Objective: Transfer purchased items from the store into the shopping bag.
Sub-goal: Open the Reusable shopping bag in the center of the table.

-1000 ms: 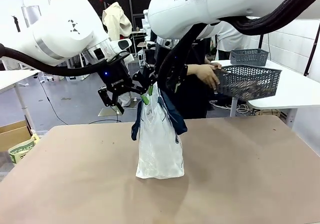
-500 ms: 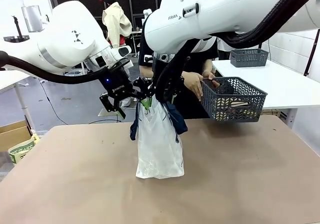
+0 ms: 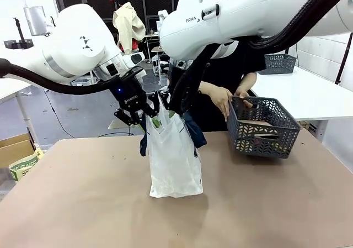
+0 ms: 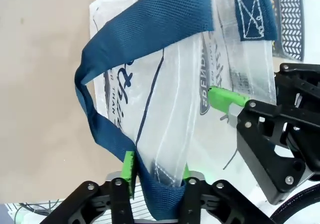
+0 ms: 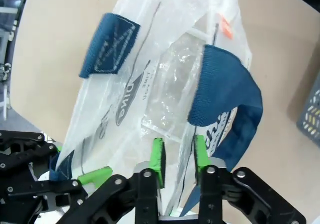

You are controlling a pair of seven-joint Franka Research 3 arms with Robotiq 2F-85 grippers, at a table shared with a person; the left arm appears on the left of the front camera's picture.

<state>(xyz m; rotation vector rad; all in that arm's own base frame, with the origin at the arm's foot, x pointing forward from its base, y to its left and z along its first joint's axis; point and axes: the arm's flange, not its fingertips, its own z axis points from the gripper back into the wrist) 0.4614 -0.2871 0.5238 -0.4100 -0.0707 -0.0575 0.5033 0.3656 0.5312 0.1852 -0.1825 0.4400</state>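
Note:
The shopping bag [image 3: 174, 159] stands upright at the table's middle, whitish plastic with navy straps. My left gripper [image 3: 144, 114] is at its top left rim; in the left wrist view the left gripper [image 4: 157, 176] has its green pads pressed on the rim and a blue strap [image 4: 150, 29]. My right gripper [image 3: 173, 107] is at the top right rim; in the right wrist view the right gripper [image 5: 179, 160] pinches the clear plastic rim. A person's hands [image 3: 223, 100] hold the store [image 3: 263, 127], a dark grey lattice basket with items inside, just above the table at the right.
The brown table [image 3: 83, 204] has free room left of and in front of the bag. A second grey basket [image 3: 278, 63] sits on a white table behind. A cardboard box [image 3: 14, 148] stands on the floor at the far left.
Both grippers have narrowed onto the bag's top rim, and the bag's mouth has spread slightly. The person has brought the basket down and forward to the table's right side.

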